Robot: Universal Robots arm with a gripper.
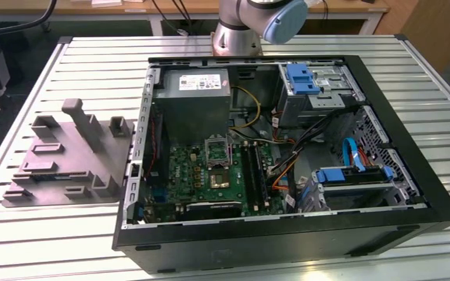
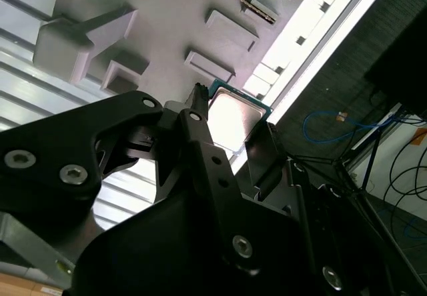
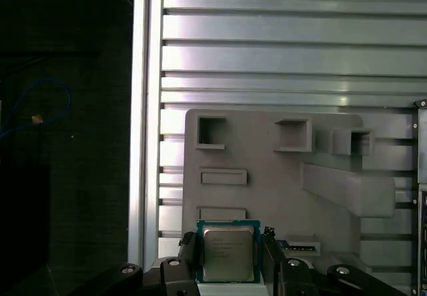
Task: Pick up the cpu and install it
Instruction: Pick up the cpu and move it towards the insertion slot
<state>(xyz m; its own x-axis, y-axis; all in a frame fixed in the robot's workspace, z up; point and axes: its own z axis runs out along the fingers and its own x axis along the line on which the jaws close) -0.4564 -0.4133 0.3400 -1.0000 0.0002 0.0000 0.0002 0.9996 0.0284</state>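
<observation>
In both wrist views the cpu [image 3: 229, 256] [image 2: 235, 119], a small square chip with a silvery top and a green rim, sits between the black fingers of my gripper [image 3: 229, 241] [image 2: 230, 115]. The gripper is shut on the cpu's two opposite edges and holds it well above the grey fixture plate [image 3: 267, 189] [image 2: 167, 16]. In the exterior view the green motherboard [image 1: 190, 175] lies inside the open computer case [image 1: 287, 231]. Its metal-framed socket [image 1: 220, 175] has a dark centre and its cover frame [image 1: 218, 151] stands raised.
The grey fixture plate [image 1: 68, 158] with raised blocks lies on the slatted metal table [image 1: 45, 240] at the exterior view's left of the case. A grey power supply [image 1: 197, 99], cables [image 1: 287, 158] and blue drive brackets [image 1: 302, 79] crowd the case. The arm's base [image 1: 245, 26] stands behind it.
</observation>
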